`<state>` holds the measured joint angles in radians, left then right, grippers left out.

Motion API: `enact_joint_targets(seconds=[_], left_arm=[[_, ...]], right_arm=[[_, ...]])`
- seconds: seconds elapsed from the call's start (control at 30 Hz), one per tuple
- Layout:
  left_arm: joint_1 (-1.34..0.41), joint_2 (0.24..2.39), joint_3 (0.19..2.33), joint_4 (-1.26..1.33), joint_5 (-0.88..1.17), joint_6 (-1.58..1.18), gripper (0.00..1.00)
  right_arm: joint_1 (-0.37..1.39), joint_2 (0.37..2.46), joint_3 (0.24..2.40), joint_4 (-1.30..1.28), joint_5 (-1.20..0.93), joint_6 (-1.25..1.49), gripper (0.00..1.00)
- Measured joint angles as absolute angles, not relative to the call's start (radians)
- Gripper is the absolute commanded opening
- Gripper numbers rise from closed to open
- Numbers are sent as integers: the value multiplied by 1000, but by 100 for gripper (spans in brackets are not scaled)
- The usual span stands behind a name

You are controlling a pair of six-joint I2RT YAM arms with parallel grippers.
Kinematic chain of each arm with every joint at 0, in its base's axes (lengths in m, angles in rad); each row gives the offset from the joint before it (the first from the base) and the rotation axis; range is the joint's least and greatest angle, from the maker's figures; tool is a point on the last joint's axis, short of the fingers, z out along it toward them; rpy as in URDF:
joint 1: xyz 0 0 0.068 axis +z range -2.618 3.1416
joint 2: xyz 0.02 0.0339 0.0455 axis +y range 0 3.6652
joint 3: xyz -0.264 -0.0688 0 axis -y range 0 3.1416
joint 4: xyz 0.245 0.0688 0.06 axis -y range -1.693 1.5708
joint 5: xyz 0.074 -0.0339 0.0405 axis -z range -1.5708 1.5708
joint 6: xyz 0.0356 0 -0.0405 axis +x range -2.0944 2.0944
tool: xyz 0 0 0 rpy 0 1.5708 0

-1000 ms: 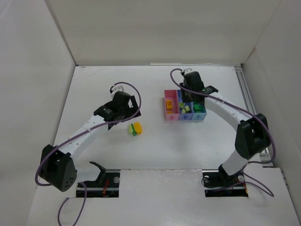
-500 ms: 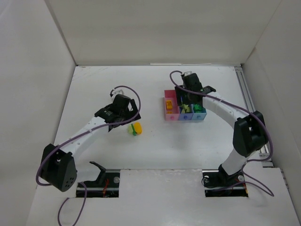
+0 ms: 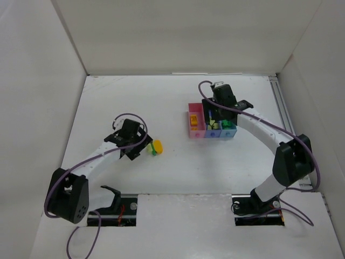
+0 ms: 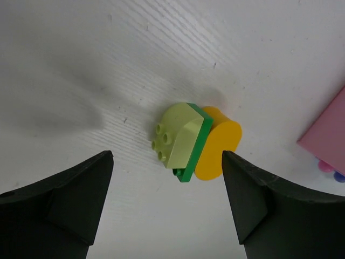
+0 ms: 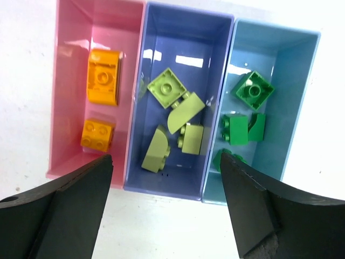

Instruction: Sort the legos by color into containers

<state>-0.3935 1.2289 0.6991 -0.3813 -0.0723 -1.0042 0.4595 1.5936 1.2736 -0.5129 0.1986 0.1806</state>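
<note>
The left claw (image 4: 166, 155) is spread at the bottom of its wrist view, and just above the gap, at mid-frame, a clump (image 4: 195, 144) of pale green, green and yellow legos lies on the table (image 4: 81, 48), apart from both fingers. The right claw (image 5: 166, 157) is also spread and pinches nothing. It hangs over the containers: the pink bin (image 5: 67, 108) at left holds two orange bricks (image 5: 102, 83), the purple bin (image 5: 188, 48) in the middle holds several pale green pieces (image 5: 168, 88), and the blue bin (image 5: 280, 54) at right holds dark green ones (image 5: 253, 90).
</note>
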Motion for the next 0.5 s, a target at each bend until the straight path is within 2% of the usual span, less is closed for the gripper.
enact_joint_targets(seconds=[0.13,0.4,0.5], left_arm=[[-393,1172,598,-284,-17,-1080,78],[-393,1166,596,-275,-12,-1287,84],[-393,1166,596,-278,-16,-1398,80]], right_arm=[[459,1590,1252,-525,194,181,86],[459,1574,1233,-540,190,183,86],[459,1569,1231,-541,182,186,86]])
